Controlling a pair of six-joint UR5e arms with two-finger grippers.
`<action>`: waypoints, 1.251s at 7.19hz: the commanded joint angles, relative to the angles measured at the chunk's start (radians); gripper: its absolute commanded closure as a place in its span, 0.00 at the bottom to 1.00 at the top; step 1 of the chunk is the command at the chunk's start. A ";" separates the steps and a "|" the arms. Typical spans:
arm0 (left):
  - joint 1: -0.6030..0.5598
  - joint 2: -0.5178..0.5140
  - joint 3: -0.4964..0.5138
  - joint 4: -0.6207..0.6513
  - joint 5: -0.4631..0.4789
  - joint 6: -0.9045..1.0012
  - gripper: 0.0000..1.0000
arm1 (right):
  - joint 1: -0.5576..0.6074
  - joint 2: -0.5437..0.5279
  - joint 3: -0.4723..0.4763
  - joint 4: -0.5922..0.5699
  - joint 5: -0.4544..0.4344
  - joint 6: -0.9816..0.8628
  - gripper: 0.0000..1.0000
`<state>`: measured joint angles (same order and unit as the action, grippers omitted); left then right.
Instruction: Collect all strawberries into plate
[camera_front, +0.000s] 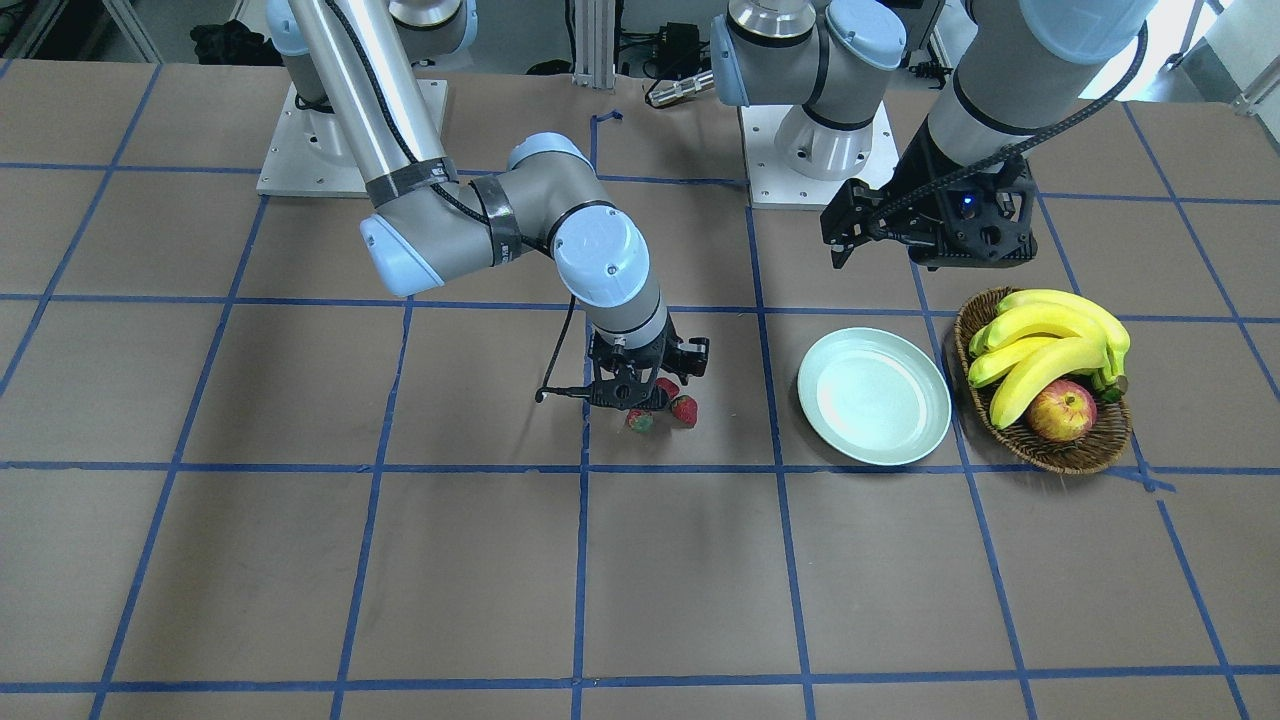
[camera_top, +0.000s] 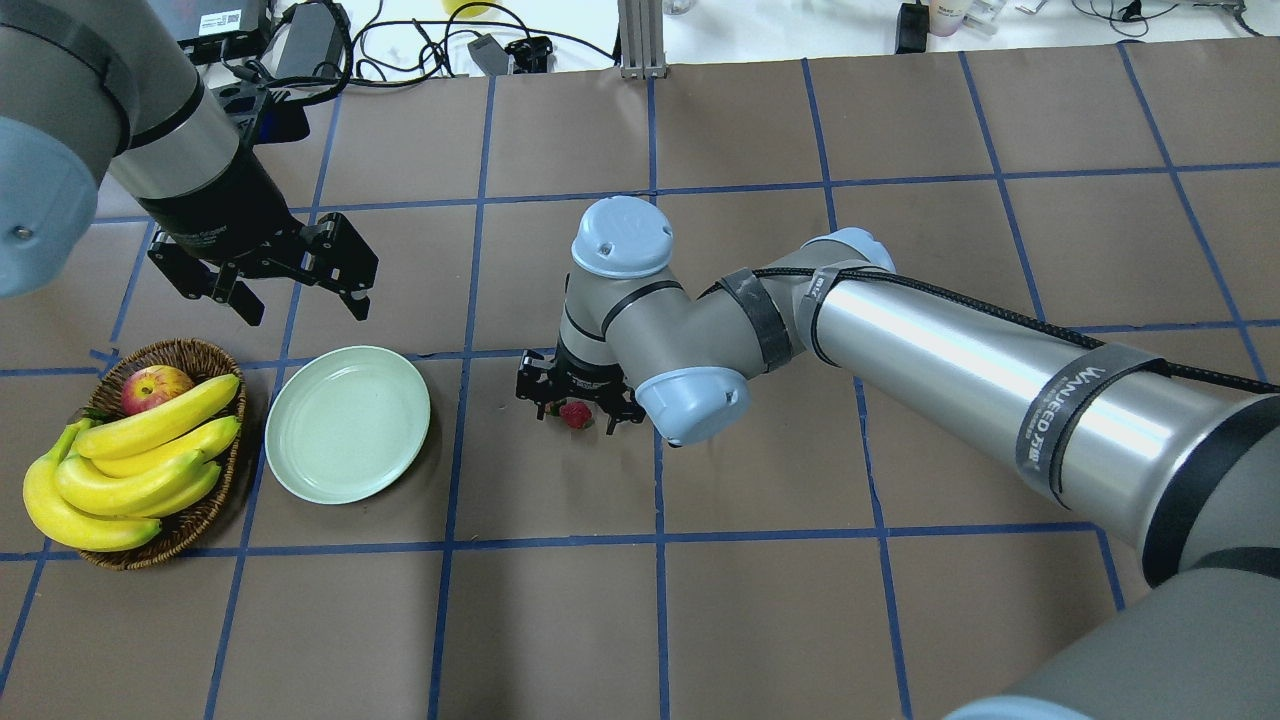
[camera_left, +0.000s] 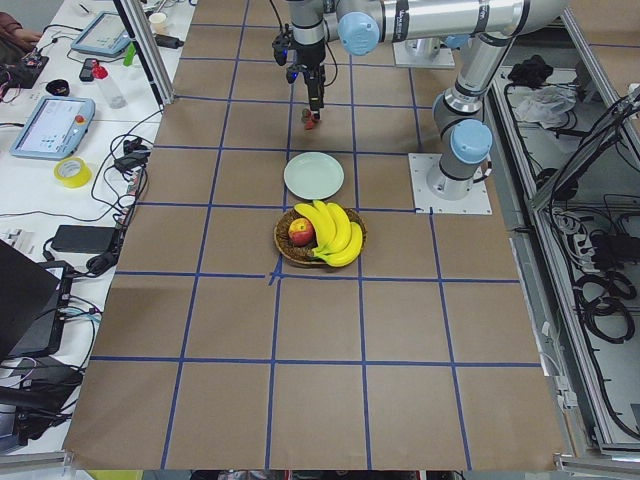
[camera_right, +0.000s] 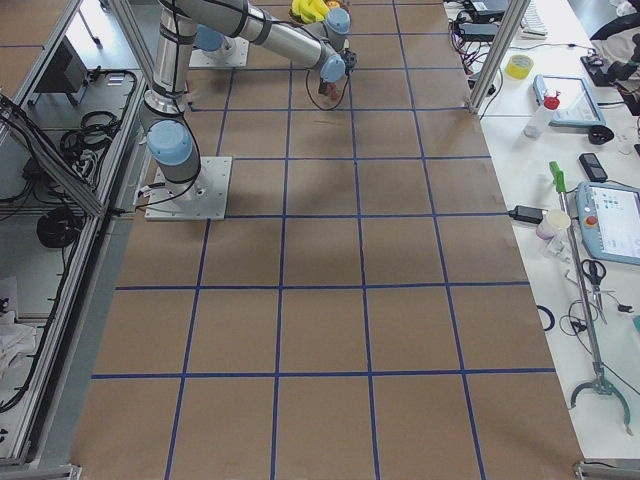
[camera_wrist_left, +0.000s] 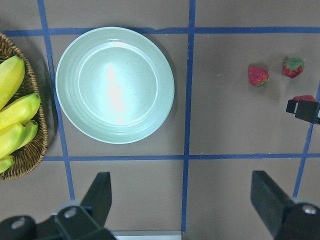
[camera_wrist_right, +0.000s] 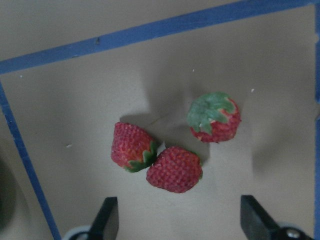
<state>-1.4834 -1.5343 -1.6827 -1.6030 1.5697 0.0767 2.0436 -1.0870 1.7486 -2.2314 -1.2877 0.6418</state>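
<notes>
Three small red strawberries lie close together on the brown table: one (camera_wrist_right: 132, 150) touching a second (camera_wrist_right: 175, 170), and a third showing its green cap (camera_wrist_right: 214, 119). They also show in the front view (camera_front: 684, 409). My right gripper (camera_wrist_right: 180, 220) hangs open just over them, holding nothing; it also shows in the front view (camera_front: 640, 395). The pale mint plate (camera_front: 873, 396) is empty, about one grid square from the strawberries toward the basket. My left gripper (camera_top: 303, 300) is open and empty, raised above the table beyond the plate (camera_wrist_left: 115, 85).
A brown wicker basket (camera_front: 1040, 450) with bananas (camera_front: 1050, 345) and a red-yellow apple (camera_front: 1062, 410) stands right beside the plate. Blue tape lines grid the table. Both arm bases stand at the robot's side of the table.
</notes>
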 joint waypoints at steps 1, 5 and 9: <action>0.000 0.000 0.000 0.000 0.001 0.000 0.00 | -0.015 -0.065 -0.012 0.088 -0.063 -0.010 0.05; 0.015 -0.015 0.000 0.003 -0.007 -0.015 0.00 | -0.273 -0.258 -0.217 0.549 -0.198 -0.302 0.00; -0.108 -0.079 -0.080 0.292 -0.031 -0.020 0.00 | -0.405 -0.391 -0.337 0.760 -0.276 -0.465 0.00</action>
<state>-1.5190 -1.5926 -1.7308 -1.4361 1.5453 0.0578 1.6526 -1.4228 1.4238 -1.4978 -1.5678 0.2079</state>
